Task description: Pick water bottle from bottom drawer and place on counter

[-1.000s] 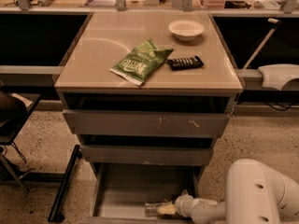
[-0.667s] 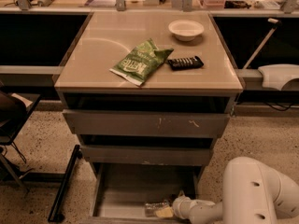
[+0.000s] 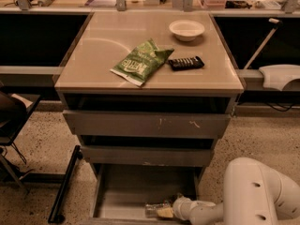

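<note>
The water bottle (image 3: 156,210), small and clear, lies on its side at the front right of the open bottom drawer (image 3: 126,191). My gripper (image 3: 172,208) reaches into the drawer from the right, low over the floor and right against the bottle's right end. Its white wrist (image 3: 197,211) and bulky white arm (image 3: 255,193) fill the lower right corner. The gripper does not hold the bottle yet. The tan counter (image 3: 103,50) tops the grey cabinet above.
On the counter lie a green snack bag (image 3: 142,63), a black remote-like bar (image 3: 186,63) and a white bowl (image 3: 186,29). Two grey drawer fronts (image 3: 145,124) overhang the bottom drawer. A chair (image 3: 11,121) stands at the left, a black bar (image 3: 63,184) leans beside the cabinet.
My arm has crept a little to the left, and the gripper now sits slightly further left in the drawer. Nothing on the counter has moved.
</note>
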